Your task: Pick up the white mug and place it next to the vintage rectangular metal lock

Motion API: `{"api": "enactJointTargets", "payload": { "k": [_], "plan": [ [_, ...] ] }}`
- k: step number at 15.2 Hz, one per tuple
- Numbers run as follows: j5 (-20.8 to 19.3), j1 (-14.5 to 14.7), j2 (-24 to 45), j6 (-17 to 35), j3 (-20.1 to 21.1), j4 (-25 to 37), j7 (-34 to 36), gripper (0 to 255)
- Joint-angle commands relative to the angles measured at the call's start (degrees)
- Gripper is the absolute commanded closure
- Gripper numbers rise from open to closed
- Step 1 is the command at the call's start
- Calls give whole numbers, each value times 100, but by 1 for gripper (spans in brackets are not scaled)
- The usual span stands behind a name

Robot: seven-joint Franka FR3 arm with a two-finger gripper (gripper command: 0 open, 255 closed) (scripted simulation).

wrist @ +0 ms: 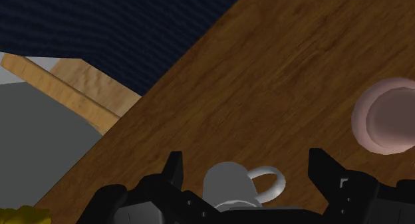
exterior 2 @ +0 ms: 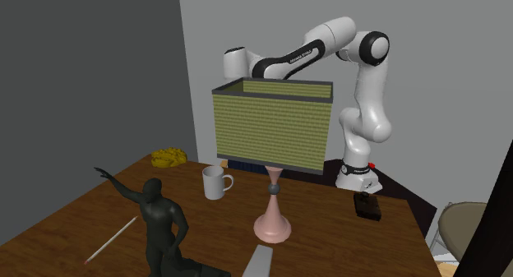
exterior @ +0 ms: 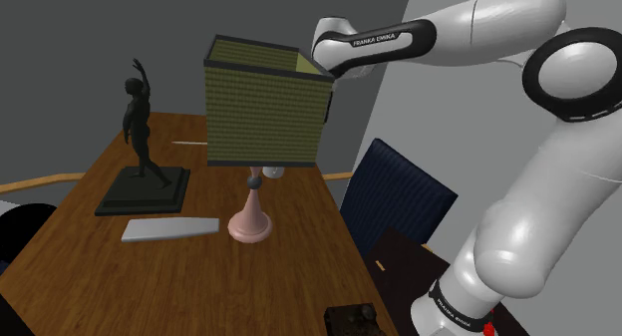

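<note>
A white mug [exterior 2: 216,183] with its handle toward the lamp stands upright on the wooden table [exterior 2: 99,218], beside the lamp's pink base [exterior 2: 272,226]. The lock [exterior 2: 367,205] is a small dark boxy thing near the table edge by the robot's stand, also seen at the shoulder view's bottom as the lock [exterior: 351,319]. In the wrist view my gripper [wrist: 249,173] is open and hovers above the mug [wrist: 229,186], which shows between the two fingers without touching them. The lampshade hides the hand in both outside views.
A tall lamp with an olive box shade [exterior: 264,105] stands mid-table, close to the arm. A dark figure statue [exterior: 143,135] on a plinth, a flat grey slab [exterior: 169,228], a thin stick [exterior 2: 111,238] and a yellow heap [exterior 2: 168,158] also occupy the table. A blue chair [exterior: 399,199] stands alongside.
</note>
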Motion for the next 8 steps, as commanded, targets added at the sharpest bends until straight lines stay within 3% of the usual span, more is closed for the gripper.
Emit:
{"api": "enactJointTargets", "payload": {
  "k": [1, 8],
  "plan": [
    [16, -8, 452, 52, -7, 377, -81, 0],
    [68, -53, 2108, 16, 10, 2000, -300, 0]
  ]
}}
